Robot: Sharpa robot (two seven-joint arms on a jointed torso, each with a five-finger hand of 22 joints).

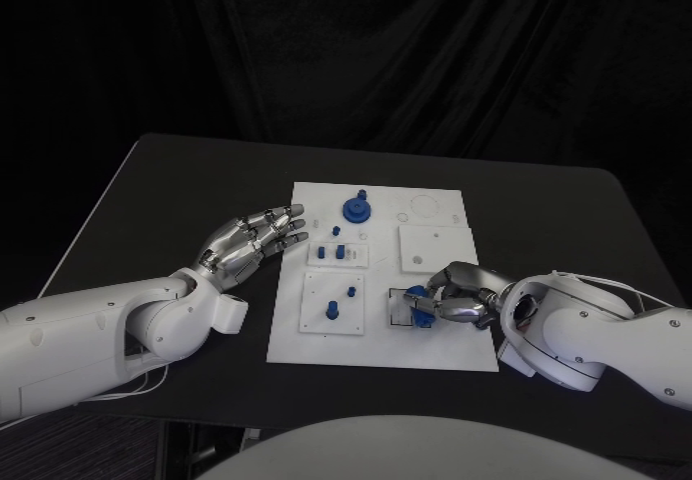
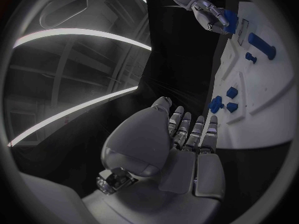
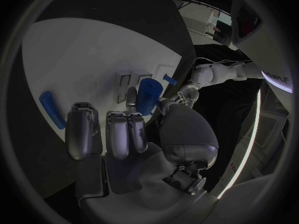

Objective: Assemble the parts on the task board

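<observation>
While several blue parts [image 1: 335,254] already stand on the white board [image 1: 433,350], the right hand [image 1: 450,298] grips a blue cylinder [image 3: 148,96] over its black-outlined slot; the left hand [image 1: 254,240] hovers open, empty.

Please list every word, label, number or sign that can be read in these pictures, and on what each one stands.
No text can be read for certain.
Task board: no readable print in the head view.
Pale letters at the rim of the right wrist view: cut off and too blurred to read.

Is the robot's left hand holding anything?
No, it is open. The left hand hovers beside the task board, fingers spread, with nothing in it.
</observation>
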